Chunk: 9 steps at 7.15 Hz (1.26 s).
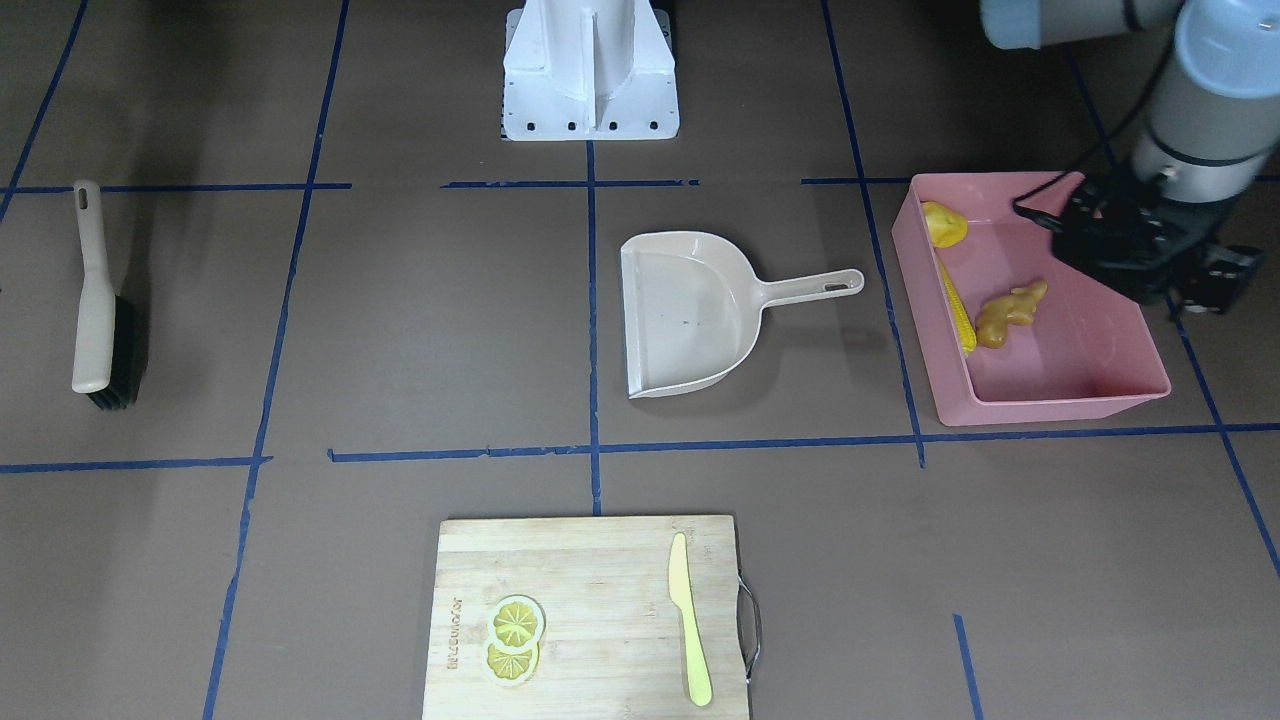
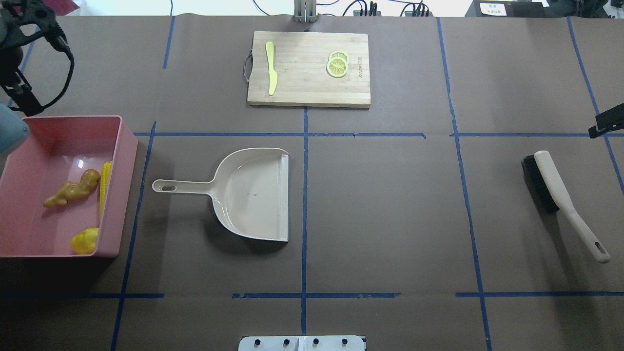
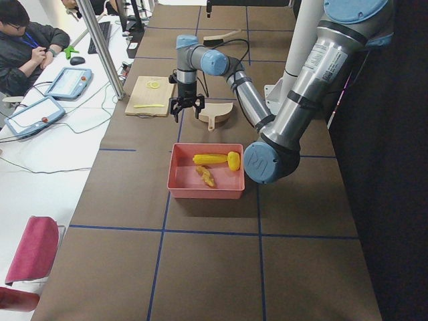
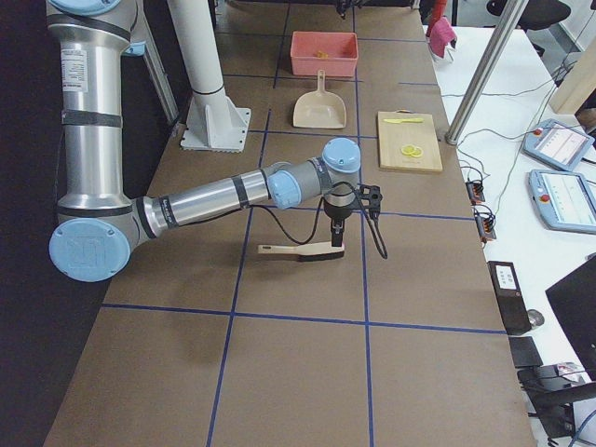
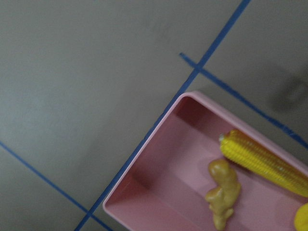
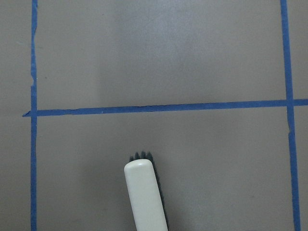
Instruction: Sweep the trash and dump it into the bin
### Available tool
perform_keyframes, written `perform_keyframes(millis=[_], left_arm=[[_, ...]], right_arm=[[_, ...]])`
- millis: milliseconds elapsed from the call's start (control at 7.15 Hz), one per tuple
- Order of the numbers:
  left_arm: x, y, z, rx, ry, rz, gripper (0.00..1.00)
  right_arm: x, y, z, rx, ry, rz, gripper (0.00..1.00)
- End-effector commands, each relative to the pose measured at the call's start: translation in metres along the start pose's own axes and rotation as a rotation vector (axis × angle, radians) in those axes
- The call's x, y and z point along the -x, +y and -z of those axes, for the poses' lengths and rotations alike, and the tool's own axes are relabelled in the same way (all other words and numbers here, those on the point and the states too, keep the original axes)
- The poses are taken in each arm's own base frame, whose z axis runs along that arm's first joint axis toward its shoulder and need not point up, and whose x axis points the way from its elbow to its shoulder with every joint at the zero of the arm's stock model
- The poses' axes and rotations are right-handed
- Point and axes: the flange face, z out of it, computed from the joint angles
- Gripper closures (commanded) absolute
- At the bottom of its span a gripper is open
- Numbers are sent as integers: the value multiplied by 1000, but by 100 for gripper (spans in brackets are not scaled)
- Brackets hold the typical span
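The pink bin (image 1: pixel 1050 410) stands at the table's left end and holds the trash: a corn cob (image 1: pixel 957 310), a rounded yellow lump (image 1: pixel 943 224) and a ginger root (image 1: pixel 1010 312). The left wrist view looks down on the bin's corner (image 5: pixel 159 159) with the corn cob (image 5: pixel 262 161) and ginger root (image 5: pixel 222 192) inside. My left gripper (image 1: pixel 1125 262) hangs raised by the bin's far rim, fingers spread and empty (image 3: pixel 187 110). My right gripper (image 4: pixel 335 244) hovers over the brush (image 4: pixel 298 250); only a black part shows at the overhead view's edge (image 2: pixel 607 122), but it is open and empty.
The beige dustpan (image 2: pixel 253 195) lies empty at mid-table, handle toward the bin. The brush (image 2: pixel 560 190) lies on the right. A wooden cutting board (image 2: pixel 307 68) with lemon slices (image 2: pixel 338 65) and a pale knife (image 2: pixel 271 68) sits at the far edge. The robot's base (image 1: pixel 590 70) stands at the near edge.
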Motion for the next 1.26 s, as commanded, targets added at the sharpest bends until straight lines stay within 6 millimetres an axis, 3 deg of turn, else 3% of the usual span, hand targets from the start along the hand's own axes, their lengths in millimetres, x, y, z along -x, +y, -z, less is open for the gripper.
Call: perform_keyframes(millis=[0,280,420,560,700,840,1119], left_arm=[[69,60,-56,92,99,224,0],[135,115,-87,9,302,442,0],[146,153,-111,-28,285,456,0],[155,175,-123,-28,284,497,0],[163,187,-147,16,305,556,0],[168,192,-154,26,310,583,0],[172,198,-165,49,319,617,0]], right_arm=[[-34,-8,19,-33,4,61,0],[-85,-10,11,-16,14,112,0],[-117,-2,-5,19,26,150,0],[-133,1,-4,22,13,158,0],[-157,22,-7,35,10,113,0],[-172,41,-9,32,9,93,0],[-187,48,8,-19,-33,76,0]])
